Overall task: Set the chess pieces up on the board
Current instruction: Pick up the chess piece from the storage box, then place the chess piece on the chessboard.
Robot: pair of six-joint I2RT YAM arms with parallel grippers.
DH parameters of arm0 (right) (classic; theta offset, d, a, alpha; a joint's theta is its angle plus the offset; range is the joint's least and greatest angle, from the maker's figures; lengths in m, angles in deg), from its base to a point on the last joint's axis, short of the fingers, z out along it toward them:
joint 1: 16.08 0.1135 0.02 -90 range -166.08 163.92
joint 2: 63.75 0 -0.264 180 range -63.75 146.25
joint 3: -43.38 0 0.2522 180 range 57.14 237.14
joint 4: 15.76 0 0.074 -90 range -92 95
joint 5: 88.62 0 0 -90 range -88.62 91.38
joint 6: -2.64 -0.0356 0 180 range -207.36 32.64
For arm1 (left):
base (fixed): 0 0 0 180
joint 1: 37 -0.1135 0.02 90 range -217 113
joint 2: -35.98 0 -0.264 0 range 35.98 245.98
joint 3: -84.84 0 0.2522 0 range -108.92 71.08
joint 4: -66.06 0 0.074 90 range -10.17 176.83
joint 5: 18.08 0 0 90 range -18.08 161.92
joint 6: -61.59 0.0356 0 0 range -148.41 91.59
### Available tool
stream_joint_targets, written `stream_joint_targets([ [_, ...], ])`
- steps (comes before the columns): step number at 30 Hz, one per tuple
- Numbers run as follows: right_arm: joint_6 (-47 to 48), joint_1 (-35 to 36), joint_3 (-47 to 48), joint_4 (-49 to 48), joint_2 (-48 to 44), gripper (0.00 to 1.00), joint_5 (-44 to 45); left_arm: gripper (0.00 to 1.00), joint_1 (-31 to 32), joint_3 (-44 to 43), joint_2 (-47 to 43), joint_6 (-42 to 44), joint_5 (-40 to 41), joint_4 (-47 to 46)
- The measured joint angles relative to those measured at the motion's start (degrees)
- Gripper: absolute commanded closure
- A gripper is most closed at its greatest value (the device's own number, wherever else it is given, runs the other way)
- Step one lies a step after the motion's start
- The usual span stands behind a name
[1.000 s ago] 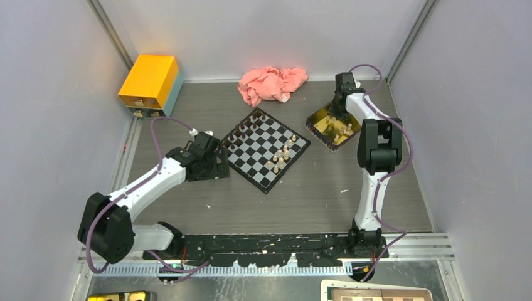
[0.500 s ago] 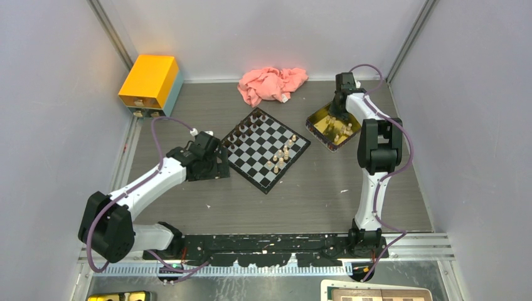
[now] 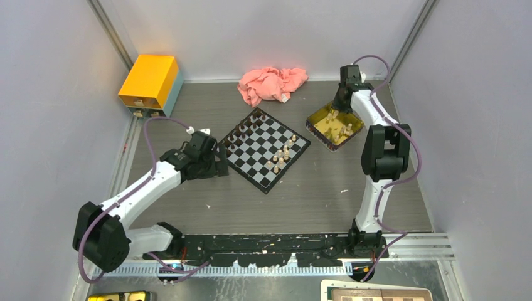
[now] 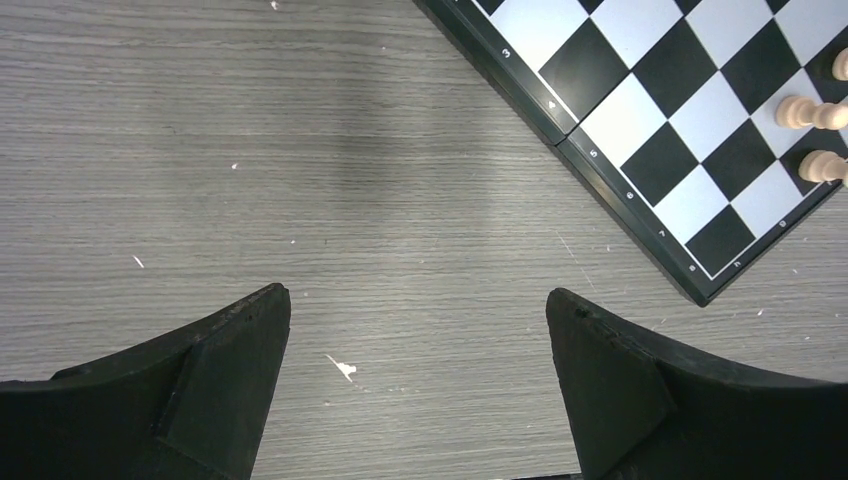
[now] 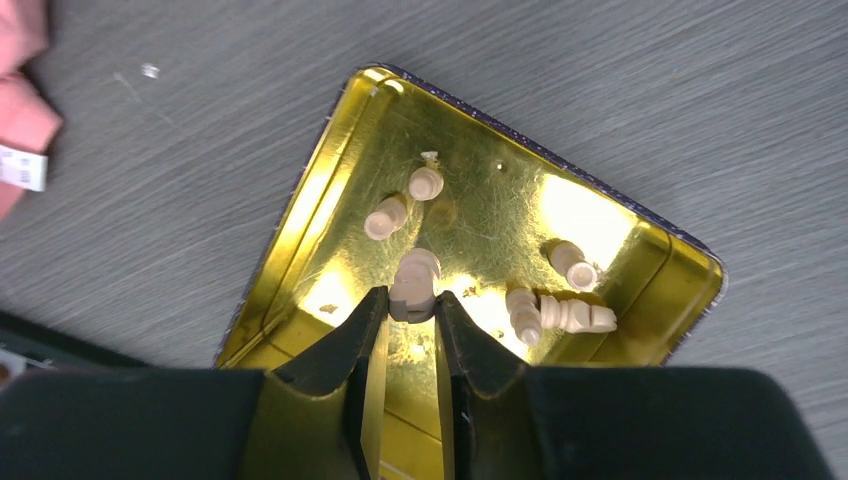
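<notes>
Grey wood-grain table top, a few white specks scattered on it. Directly on it: square flat chessboard with black and pale grey checks mid-table, turned corner-on. Square gold metal tray right of it, near but apart, also corner-on. Crumpled pink cloth by the back edge. Yellow box with teal side in back-left corner.

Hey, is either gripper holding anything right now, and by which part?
Right gripper pinches a pale piece by its near end, over the tin. Left gripper is open and empty.
</notes>
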Motion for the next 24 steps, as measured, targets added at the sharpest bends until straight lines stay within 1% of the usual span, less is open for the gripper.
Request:
stream_joint_targets([
  [7, 1.22, 2.08, -2.32, 1.62, -8.72, 0.99, 0.04, 0.0, 0.0, 0.15, -3.19, 0.0, -0.02, 0.04],
  [11, 2.23, 7.17, -5.07, 3.96, -14.45, 0.99, 0.46, 0.0, 0.0, 0.85, -5.16, -0.02, -0.02, 0.11],
  [15, 2.89, 16.35, -8.52, 5.95, -19.89, 0.99, 1.81, 0.0, 0.0, 1.29, -6.91, -0.04, -0.04, 0.48],
  [21, 1.44, 32.24, -14.27, 9.38, -26.67, 0.99, 4.66, 0.0, 0.0, 2.14, -9.16, -0.07, -0.09, 1.16],
  [24, -0.09, 37.77, -16.04, 10.95, -28.7, 0.99, 6.14, 0.0, 0.0, 2.69, -10.03, -0.22, -0.15, 1.4],
])
